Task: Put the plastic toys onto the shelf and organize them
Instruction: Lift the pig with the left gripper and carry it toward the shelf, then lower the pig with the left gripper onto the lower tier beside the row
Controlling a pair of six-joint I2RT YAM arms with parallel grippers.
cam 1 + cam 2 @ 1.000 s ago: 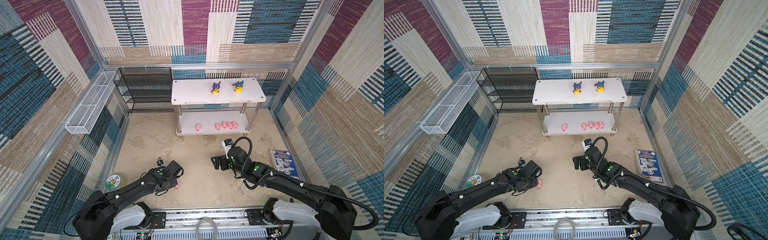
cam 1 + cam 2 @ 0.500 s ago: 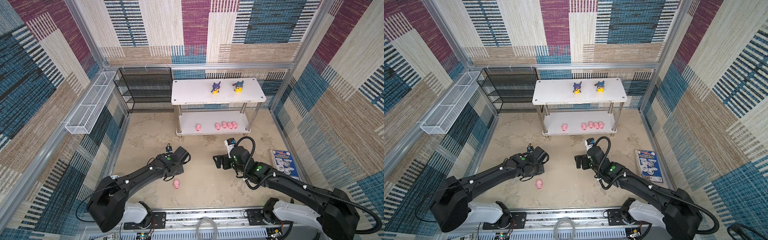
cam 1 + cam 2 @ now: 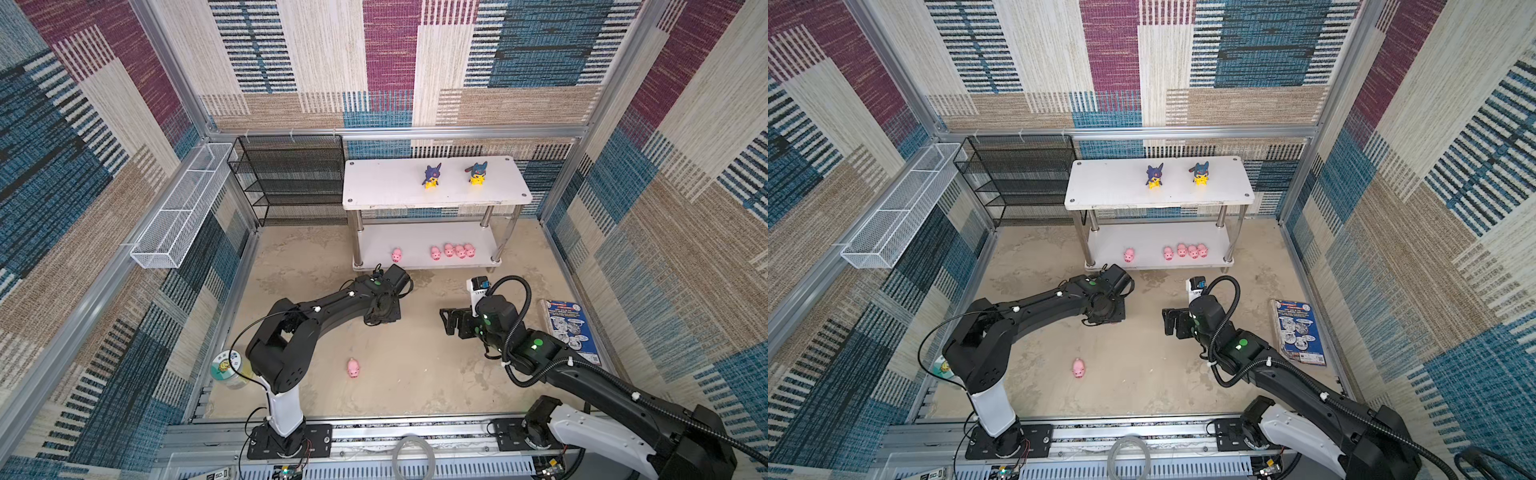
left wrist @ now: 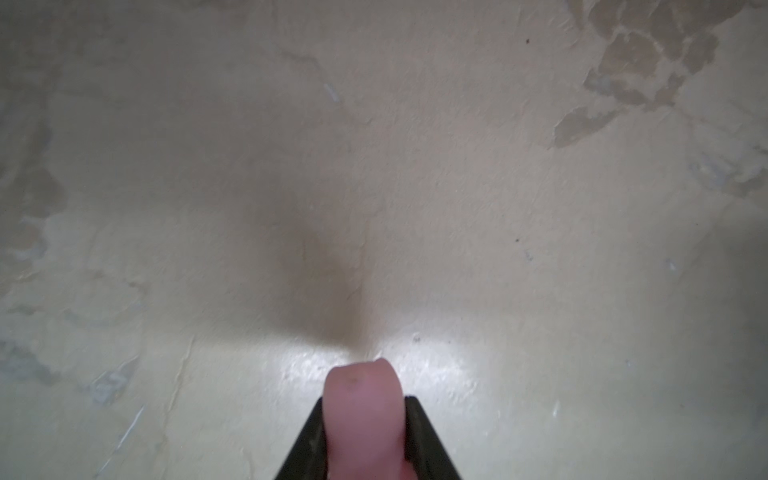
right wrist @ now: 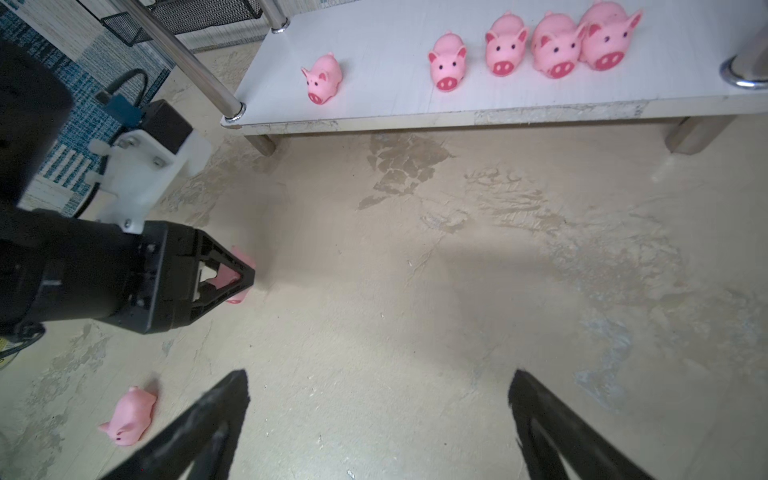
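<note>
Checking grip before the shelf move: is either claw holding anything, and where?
Left claw grips a pig across its body, one end protruding. Right claw open, empty.

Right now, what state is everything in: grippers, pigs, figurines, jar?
Left gripper, shut on a pig.
Right gripper, open, empty.
Stray pig, loose on the floor.
Five pigs, upright on the shelf's lower tier.
Two figurines, upright on the top tier.
Jar, upright, lid on.
</note>
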